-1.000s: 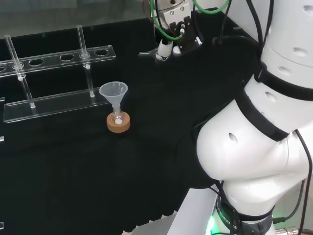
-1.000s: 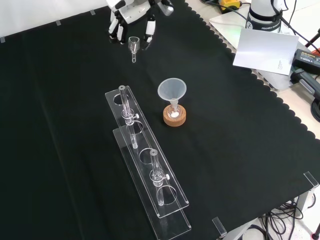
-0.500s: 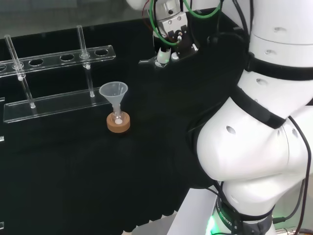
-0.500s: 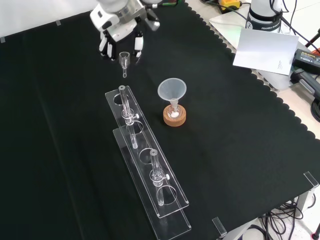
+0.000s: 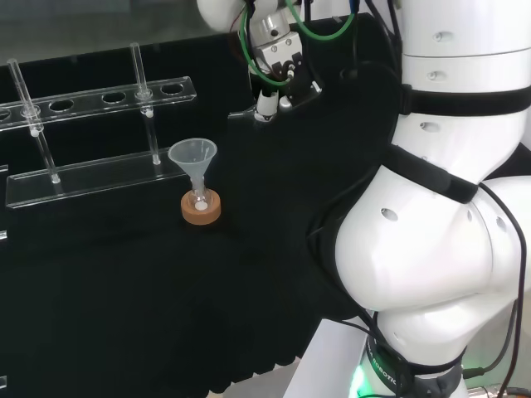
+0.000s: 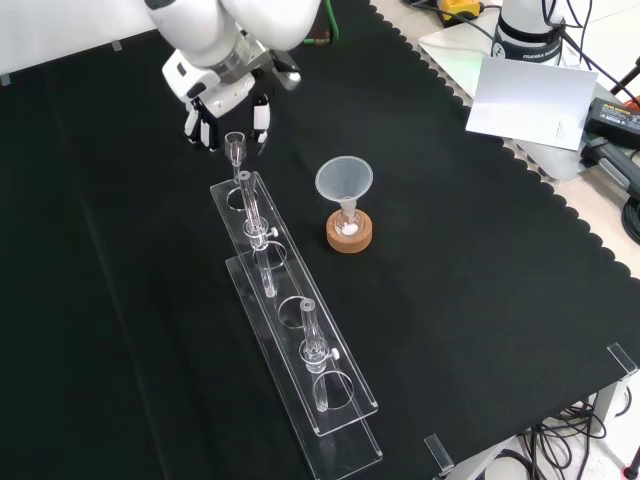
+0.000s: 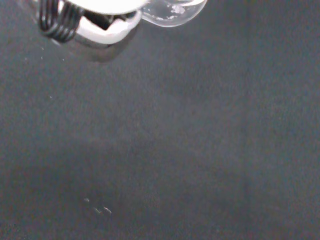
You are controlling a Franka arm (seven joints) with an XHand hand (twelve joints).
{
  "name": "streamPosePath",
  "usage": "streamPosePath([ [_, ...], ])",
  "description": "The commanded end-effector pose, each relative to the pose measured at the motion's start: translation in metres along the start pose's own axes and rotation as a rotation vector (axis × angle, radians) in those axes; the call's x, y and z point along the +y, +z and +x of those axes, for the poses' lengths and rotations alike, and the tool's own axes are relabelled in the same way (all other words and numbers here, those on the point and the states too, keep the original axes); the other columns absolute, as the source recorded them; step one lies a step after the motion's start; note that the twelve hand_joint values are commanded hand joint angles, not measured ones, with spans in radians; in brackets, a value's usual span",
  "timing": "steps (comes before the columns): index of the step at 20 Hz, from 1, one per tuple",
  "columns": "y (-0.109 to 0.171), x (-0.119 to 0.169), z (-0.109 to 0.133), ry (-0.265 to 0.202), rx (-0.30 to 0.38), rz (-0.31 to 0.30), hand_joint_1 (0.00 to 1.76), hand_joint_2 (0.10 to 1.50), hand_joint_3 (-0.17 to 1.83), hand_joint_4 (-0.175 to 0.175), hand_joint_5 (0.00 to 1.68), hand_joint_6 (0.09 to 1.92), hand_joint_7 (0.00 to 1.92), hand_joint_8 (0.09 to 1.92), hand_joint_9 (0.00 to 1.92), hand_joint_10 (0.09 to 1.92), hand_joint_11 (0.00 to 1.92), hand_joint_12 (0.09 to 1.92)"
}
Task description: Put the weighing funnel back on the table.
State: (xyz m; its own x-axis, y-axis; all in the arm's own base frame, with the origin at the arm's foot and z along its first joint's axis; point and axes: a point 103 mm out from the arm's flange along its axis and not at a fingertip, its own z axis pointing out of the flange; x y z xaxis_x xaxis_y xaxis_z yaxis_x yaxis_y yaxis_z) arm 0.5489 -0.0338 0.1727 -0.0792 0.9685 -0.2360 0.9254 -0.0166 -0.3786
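Front view: hand point(image 6: 223, 92) pinches the weighing funnel point(image 6: 236, 149) (stem level).

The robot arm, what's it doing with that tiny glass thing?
The white arm's black and white hand is pinching the small clear weighing funnel between its fingers. It holds it over the black cloth, near one end of the clear plastic tube rack, and it hasn't put it down yet. The big cone-shaped funnel stands alone in its little flask on a cork ring.

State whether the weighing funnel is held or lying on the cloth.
Held: the weighing funnel is on its side between fingers of the hand.
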Motion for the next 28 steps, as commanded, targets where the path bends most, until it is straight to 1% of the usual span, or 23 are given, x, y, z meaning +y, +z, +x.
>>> streamPosePath([
  [1,0.02,0.017,0.003,-0.027,-0.005,0.028,1.12,0.71,0.53,0.175,1.31,0.56,0.63,0.65,1.11,0.15,1.02,0.88],
  [7,0.036,0.032,0.009,-0.046,-0.008,0.057,1.12,0.71,0.53,0.175,1.31,0.56,0.63,0.65,1.11,0.15,1.02,0.88],
  [18,0.055,0.049,0.015,-0.063,-0.005,0.105,1.12,0.71,0.53,0.175,1.31,0.56,0.63,0.65,1.11,0.14,1.02,0.88],
  [28,0.061,0.056,0.021,-0.074,-0.014,0.129,1.12,0.71,0.53,0.175,1.31,0.56,0.62,0.65,1.11,0.14,1.02,0.88],
])
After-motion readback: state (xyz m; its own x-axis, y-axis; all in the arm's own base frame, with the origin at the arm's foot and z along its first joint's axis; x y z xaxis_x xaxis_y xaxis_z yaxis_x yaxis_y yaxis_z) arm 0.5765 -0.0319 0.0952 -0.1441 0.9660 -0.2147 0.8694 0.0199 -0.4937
